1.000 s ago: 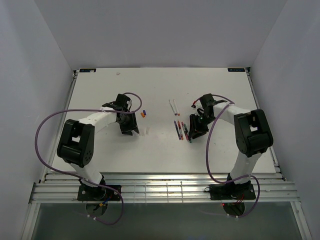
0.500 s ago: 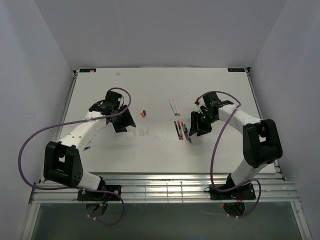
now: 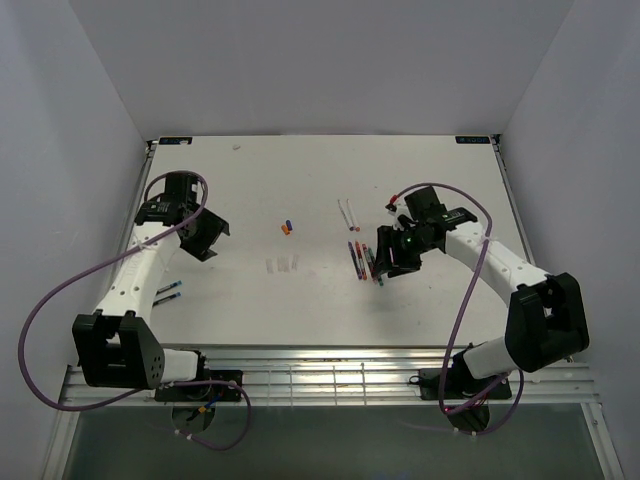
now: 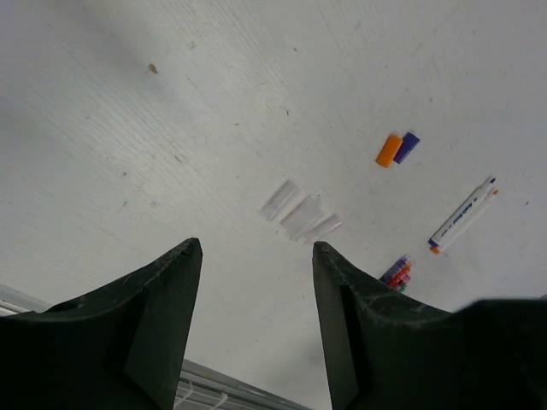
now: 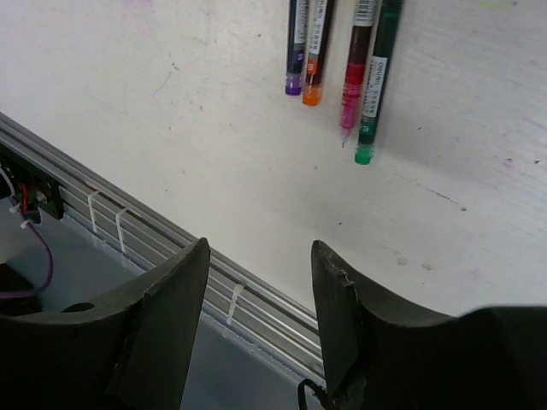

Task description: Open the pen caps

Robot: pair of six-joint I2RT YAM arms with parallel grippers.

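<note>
Tiny pen caps (image 3: 286, 227) lie loose at mid-table; the left wrist view shows an orange cap (image 4: 388, 150) touching a blue cap (image 4: 407, 147). I cannot make out a red cap. My left gripper (image 3: 205, 235) is open and empty, well left of the caps; its fingers (image 4: 167, 299) frame bare table. My right gripper (image 3: 388, 255) is open and empty, hovering at the right side of a row of coloured pens (image 3: 361, 260). The right wrist view shows purple (image 5: 297, 43), orange (image 5: 314, 47), red (image 5: 355, 60) and green (image 5: 376, 77) pens beyond its fingertips.
Two white pens (image 3: 348, 213) lie behind the coloured row, also showing in the left wrist view (image 4: 461, 215). Clear plastic strips (image 3: 283, 265) lie in front of the caps. Two more pens (image 3: 165, 293) lie at the left edge. Metal rails (image 5: 171, 256) line the table's near edge.
My left arm has swung left, away from the caps, with its gripper open. My right gripper has stayed by the coloured pens while the arm's elbow moved right.
</note>
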